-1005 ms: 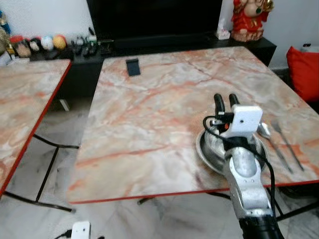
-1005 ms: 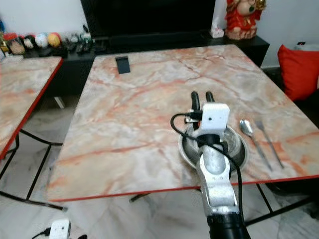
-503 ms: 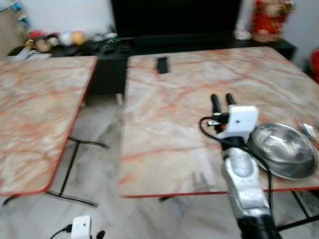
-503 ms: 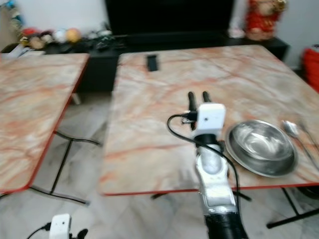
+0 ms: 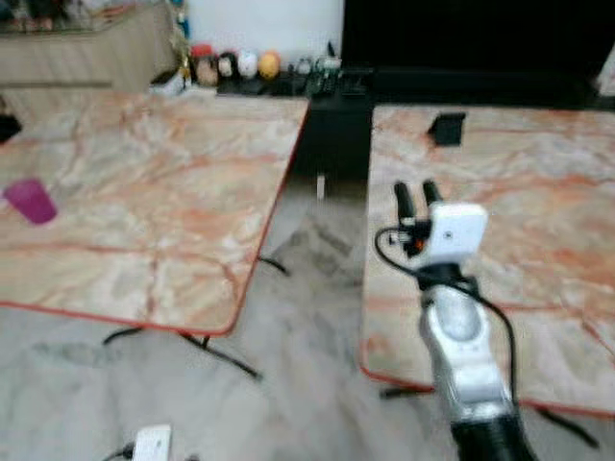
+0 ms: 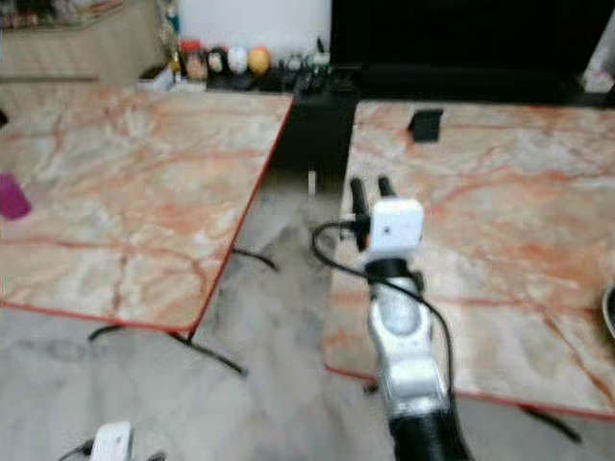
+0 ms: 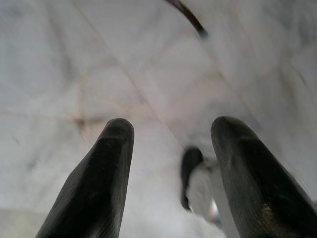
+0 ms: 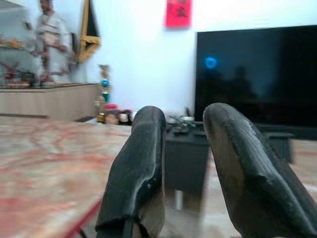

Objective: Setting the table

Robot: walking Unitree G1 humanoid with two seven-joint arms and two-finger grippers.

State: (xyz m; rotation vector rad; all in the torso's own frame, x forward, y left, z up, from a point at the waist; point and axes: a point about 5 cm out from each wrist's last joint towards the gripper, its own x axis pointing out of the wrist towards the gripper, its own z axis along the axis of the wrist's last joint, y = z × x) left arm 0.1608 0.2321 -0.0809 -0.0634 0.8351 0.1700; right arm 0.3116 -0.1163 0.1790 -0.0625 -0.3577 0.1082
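Observation:
My right gripper [image 5: 416, 195] is held up in front of me over the near left corner of the right marble table [image 5: 538, 221], open with nothing between its fingers [image 8: 141, 163]. A purple cup [image 5: 31, 201] stands upright on the left marble table [image 5: 154, 182], far to the left of the gripper. A sliver of the steel bowl [image 6: 609, 309] shows at the right edge of the right eye view. My left gripper [image 7: 171, 168] hangs low over the pale floor, open and empty.
A floor gap with black table legs [image 5: 231, 351] separates the two tables. A small black flat object [image 5: 447, 128] lies at the far side of the right table. A dark TV cabinet [image 5: 336, 86] with small ornaments lines the wall behind.
The camera has swung left: the bowl, spoon and fork slid off to the right, while the left table and purple cup came into view. My right gripper keeps its raised pose.

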